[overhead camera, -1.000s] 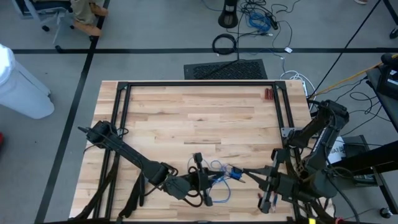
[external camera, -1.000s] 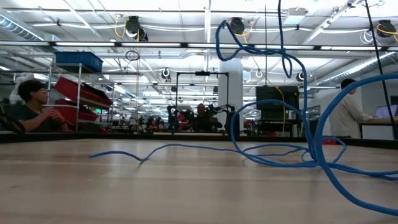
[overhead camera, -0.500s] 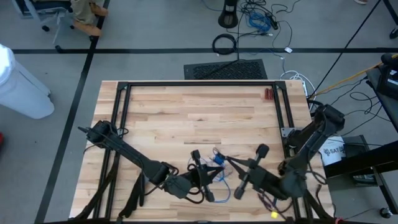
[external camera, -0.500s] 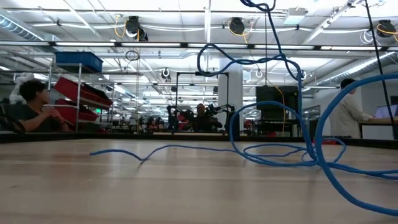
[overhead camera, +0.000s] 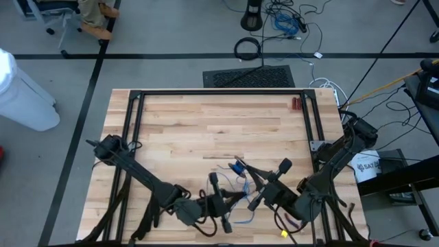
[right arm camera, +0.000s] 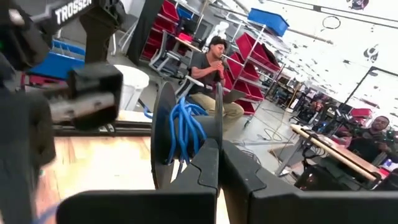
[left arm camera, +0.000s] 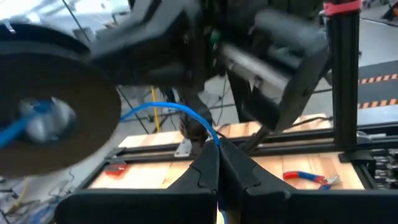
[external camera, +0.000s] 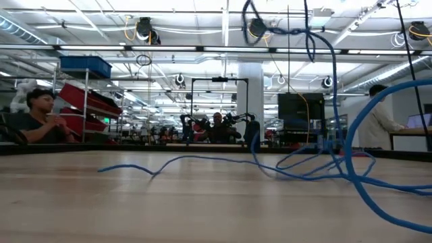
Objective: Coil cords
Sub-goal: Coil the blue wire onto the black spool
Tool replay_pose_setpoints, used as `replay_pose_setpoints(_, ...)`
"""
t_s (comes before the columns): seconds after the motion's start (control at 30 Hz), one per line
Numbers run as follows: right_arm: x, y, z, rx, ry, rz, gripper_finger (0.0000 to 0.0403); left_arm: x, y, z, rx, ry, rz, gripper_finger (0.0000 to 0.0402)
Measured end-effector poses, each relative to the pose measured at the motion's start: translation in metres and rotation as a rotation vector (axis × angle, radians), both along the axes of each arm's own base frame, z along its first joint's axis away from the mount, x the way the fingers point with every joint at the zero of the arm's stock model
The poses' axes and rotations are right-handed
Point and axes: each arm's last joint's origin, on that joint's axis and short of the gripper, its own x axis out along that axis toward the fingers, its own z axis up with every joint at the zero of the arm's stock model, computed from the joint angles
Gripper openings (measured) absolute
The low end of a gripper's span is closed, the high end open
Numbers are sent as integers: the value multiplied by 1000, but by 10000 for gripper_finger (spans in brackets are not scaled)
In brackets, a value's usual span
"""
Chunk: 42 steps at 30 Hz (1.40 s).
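A thin blue cord (external camera: 202, 160) lies in loose loops on the wooden table near its front edge and rises out of the top of the low view. Part of it is wound on a small dark reel (right arm camera: 180, 134), seen as a round disc with a pale centre (left arm camera: 53, 127). My right gripper (overhead camera: 248, 171) is shut on the reel, which is held above the table's near middle (overhead camera: 236, 167). My left gripper (left arm camera: 214, 148) is shut on the cord a short way from the reel, on its near-left side (overhead camera: 236, 196). My left gripper pinches a single strand of the cord (left arm camera: 210, 134) between its two fingertips, with the fingers about level. From there the strand arcs over to the reel in a slack curve, clear of the table. My right gripper pinches the rim of one thin dark reel disc (right arm camera: 219, 115) between its fingers, coming in level from the table's right. The reel stands on edge, lifted clear, with blue turns bunched beside the fingers.
Red-handled pliers (left arm camera: 311, 178) lie on the table beyond the grippers. A black frame (overhead camera: 137, 116) runs along the table's far and side edges, and a small red thing (overhead camera: 296, 103) sits at the far right. A black cable ring (overhead camera: 247, 48) is on the floor. People sit beyond the table.
My right gripper has carried the reel toward the table's left and a little toward the far edge, rolling its wrist as it went. The raised part of the cord has swung and shifted, and the loops on the table have drawn in slightly.
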Motion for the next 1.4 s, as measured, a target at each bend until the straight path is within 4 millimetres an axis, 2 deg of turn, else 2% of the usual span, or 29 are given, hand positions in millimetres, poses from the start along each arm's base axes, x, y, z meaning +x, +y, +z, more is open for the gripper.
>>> replay_pose_setpoints(0.27, 0, 1, -3, -45, 42, 16, 0, -18, -14, 15, 102, 1, 95, 2)
replay_pose_setpoints(0.43, 1, 2, -6, -90, 84, 89, 0, -33, -21, 29, 154, 13, 174, 2)
replay_pose_setpoints(0.7, 1, 3, -7, -89, 86, 98, 0, -51, -28, 32, 318, 144, 407, 2)
replay_pose_setpoints(0.87, 1, 4, -7, -81, 80, 128, 0, -54, -26, 32, 369, 211, 522, 2)
replay_pose_setpoints(1.23, 0, 7, -7, -64, 66, 184, 0, -53, -25, 31, 383, 222, 529, 2)
replay_pose_setpoints(1.4, -11, 10, 1, -50, 47, 213, 0, -54, -25, 31, 381, 221, 527, 2)
